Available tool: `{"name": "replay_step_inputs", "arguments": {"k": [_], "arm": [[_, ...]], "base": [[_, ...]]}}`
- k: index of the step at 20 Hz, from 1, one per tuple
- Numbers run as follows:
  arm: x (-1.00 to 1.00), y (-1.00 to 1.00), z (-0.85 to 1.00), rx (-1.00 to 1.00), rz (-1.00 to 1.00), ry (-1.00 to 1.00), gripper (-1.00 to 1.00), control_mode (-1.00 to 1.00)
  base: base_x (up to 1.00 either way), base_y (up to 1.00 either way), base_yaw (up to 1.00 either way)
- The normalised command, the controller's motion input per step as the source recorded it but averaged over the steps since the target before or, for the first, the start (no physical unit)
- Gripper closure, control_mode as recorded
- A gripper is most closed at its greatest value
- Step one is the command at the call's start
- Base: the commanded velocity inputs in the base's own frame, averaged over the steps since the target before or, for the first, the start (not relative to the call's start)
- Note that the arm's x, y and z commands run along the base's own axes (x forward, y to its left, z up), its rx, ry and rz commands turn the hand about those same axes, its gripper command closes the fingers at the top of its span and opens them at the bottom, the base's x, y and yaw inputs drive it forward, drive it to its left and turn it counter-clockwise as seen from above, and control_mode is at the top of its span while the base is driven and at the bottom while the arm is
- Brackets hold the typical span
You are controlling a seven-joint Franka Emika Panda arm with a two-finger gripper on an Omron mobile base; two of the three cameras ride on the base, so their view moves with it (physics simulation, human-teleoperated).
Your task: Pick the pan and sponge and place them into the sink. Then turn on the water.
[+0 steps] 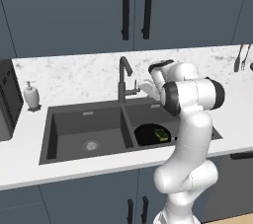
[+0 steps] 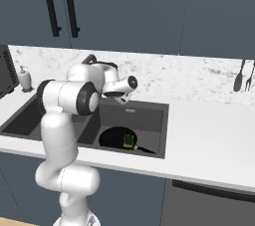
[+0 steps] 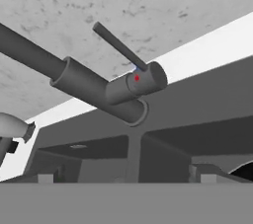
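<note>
The round black pan (image 1: 148, 134) lies in the right basin of the dark grey sink (image 1: 49, 119), and the yellow and green sponge (image 1: 161, 134) rests on it. From the right base view the pan (image 2: 115, 138) and sponge (image 2: 129, 141) sit below my hand. My gripper (image 1: 146, 89) hovers just right of the dark gooseneck faucet (image 1: 122, 75), level with its side handle. In the hand view the faucet body (image 3: 89, 87) and its thin lever (image 3: 118, 46) are close ahead, above my gripper (image 3: 126, 177), which stands open and holds nothing. No blue stream shows at the spout.
A white soap dispenser (image 1: 32, 94) stands on the counter left of the sink, beside a dark appliance (image 1: 7, 102). Utensils (image 1: 240, 58) hang on the marble backsplash at the far right. Dark cabinets with black handles (image 1: 136, 7) hang above.
</note>
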Motion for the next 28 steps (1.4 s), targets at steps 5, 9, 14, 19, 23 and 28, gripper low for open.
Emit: {"name": "replay_step_inputs", "arguments": {"k": [5, 9, 14, 19, 23, 28], "arm": [[0.38, 0.03, -0.14, 0.0, 0.0, 0.0, -1.0, -1.0], [0.43, 0.03, -0.14, 0.0, 0.0, 0.0, -1.0, -1.0], [0.45, 0.03, -0.13, 0.0, 0.0, 0.0, -1.0, -1.0], [0.45, 0.01, -0.15, 0.0, 0.0, 0.0, -1.0, -1.0], [0.35, 0.06, -0.19, 0.0, 0.0, 0.0, -1.0, -1.0], [0.18, 0.1, -0.18, 0.0, 0.0, 0.0, -1.0, -1.0]], "base": [[0.0, 0.0, 0.0], [0.0, 0.0, 0.0], [0.0, 0.0, 0.0], [0.0, 0.0, 0.0], [0.0, 0.0, 0.0], [0.0, 0.0, 0.0]]}}
